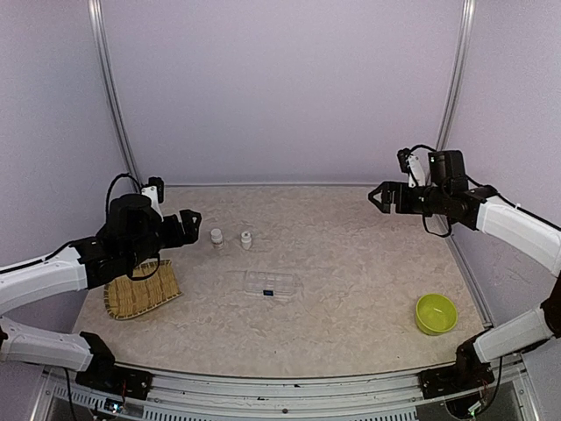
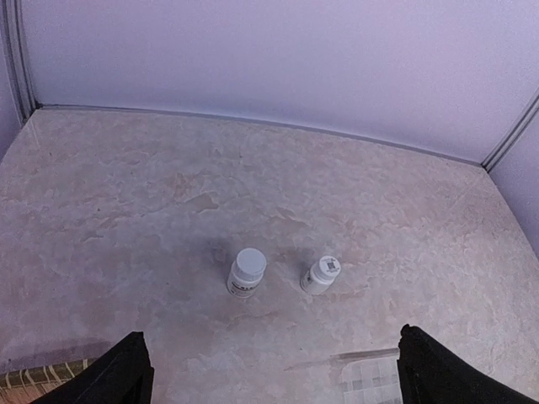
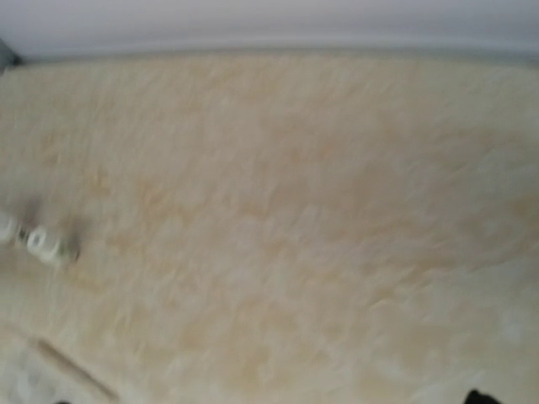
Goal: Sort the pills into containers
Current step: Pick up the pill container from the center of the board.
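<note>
The container [image 1: 270, 282], a flat clear compartment box, lies mid-table. A dark latch or label shows at its near side. In the left wrist view only a corner of the container [image 2: 370, 383] shows. My left gripper [image 1: 191, 219] hangs open above the table's left side, just left of two white bottles, with nothing between its fingers [image 2: 126, 374]. My right gripper [image 1: 377, 196] is raised at the far right, open and empty. The right wrist view is blurred, and only one fingertip [image 3: 478, 396] shows.
Two small white capped bottles [image 1: 216, 237] [image 1: 246, 239] stand behind the container, also seen as bottles [image 2: 247, 272] [image 2: 321, 274] from the left wrist. A woven bamboo tray [image 1: 140, 291] lies under the left arm. A lime-green bowl [image 1: 436, 313] sits near right.
</note>
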`<state>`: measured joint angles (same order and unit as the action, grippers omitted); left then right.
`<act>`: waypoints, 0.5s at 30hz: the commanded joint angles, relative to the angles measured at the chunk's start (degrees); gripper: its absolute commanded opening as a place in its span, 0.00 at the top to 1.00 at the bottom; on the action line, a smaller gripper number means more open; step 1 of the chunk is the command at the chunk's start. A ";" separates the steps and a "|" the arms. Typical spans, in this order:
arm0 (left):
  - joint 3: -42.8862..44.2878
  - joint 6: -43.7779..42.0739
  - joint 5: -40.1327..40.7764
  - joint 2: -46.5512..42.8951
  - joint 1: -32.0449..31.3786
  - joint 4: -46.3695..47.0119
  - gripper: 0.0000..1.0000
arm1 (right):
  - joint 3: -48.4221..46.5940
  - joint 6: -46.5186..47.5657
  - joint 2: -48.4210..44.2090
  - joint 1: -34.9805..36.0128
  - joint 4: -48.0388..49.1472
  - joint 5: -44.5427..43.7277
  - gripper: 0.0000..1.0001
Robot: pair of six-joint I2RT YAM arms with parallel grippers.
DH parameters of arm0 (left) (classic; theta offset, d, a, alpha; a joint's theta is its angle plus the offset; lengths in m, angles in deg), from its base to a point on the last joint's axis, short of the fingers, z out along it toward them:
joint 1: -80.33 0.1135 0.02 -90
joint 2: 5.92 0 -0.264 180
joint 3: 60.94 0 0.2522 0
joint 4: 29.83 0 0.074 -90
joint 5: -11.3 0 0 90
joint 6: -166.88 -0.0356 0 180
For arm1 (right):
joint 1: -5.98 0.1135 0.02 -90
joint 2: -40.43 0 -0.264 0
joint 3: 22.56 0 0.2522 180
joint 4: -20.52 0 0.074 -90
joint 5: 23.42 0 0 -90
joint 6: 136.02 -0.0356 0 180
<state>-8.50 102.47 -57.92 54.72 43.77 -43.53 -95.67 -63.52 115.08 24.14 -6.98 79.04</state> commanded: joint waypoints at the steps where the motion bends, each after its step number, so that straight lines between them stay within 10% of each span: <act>1: -1.19 3.57 3.20 3.40 -1.32 0.67 0.01 | -1.57 0.24 2.64 3.88 -1.26 0.32 0.00; 15: -0.90 5.20 2.73 14.62 -7.07 5.48 0.01 | -3.43 4.34 13.33 12.92 1.29 1.42 0.00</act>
<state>-10.60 106.99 -55.32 66.24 38.41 -40.52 -96.98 -61.82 126.16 34.93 -7.07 79.09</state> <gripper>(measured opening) 0.986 0.999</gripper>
